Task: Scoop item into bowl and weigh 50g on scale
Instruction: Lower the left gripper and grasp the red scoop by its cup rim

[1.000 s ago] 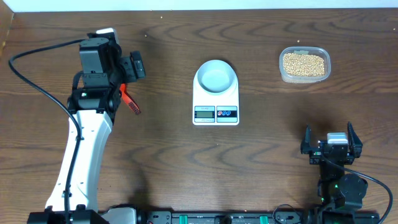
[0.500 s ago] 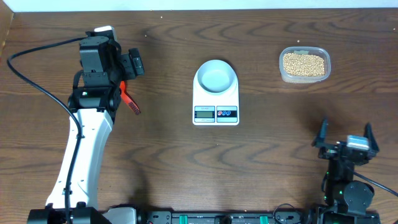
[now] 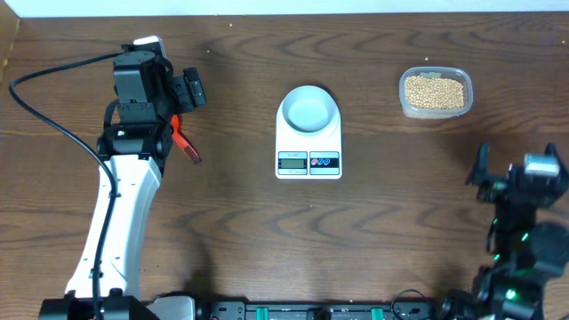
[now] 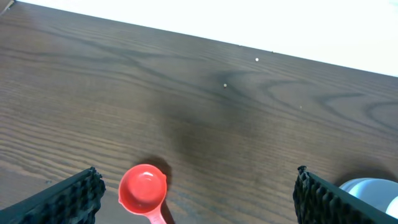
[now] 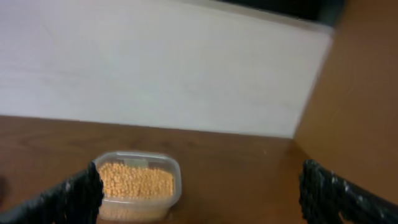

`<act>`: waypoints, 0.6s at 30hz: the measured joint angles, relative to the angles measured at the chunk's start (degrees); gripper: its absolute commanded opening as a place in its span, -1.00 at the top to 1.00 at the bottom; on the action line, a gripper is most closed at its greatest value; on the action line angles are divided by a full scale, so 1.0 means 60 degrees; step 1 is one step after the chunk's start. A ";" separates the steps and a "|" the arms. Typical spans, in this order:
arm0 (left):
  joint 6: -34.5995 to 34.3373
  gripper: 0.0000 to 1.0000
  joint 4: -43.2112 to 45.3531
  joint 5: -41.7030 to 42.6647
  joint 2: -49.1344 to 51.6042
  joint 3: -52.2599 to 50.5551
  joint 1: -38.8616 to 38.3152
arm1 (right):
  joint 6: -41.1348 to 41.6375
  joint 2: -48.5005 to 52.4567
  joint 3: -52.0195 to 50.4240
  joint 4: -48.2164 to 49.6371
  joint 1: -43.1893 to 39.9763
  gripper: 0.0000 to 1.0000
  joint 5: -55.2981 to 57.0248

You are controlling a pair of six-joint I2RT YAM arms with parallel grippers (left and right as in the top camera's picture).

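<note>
A dark brown table (image 3: 231, 204) with wavy wood grain fills the overhead view, and a white band shows beyond its far edge. Three things lie directly on it, well apart from one another. Near the middle sits a flat white scale (image 3: 308, 162) — its display end faces the near edge. Toward the far right stands a clear plastic tub (image 3: 434, 115). On the left lies a small red scoop (image 3: 185, 145) — round cup farther away, handle angled toward the near right.

Tan-yellow beans (image 3: 434, 91), pale bluish-white bowl (image 3: 308, 110), white scale (image 3: 308, 147), red scoop (image 4: 143, 188), dark wood-grain table (image 3: 267, 222)
</note>
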 measured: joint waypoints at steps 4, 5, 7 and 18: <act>-0.0004 -0.99 -0.0015 0.0000 0.0004 0.0087 0.0000 | -0.0743 0.2499 0.2102 -0.0058 0.0000 -0.99 -0.0743; -0.0018 -0.99 -0.0025 0.0004 0.0004 0.0113 0.0000 | -0.0907 0.3118 0.2626 -0.0138 0.0000 -0.99 -0.0947; -0.0106 -0.99 -0.0047 0.0004 0.0007 0.0182 0.0000 | -0.1202 0.4306 0.3705 -0.0470 0.0000 -0.98 -0.1373; -0.1173 -0.99 -0.1472 0.0135 0.0022 0.0798 0.0135 | -0.2583 0.9752 0.9941 -0.3195 0.0000 -0.99 -0.3045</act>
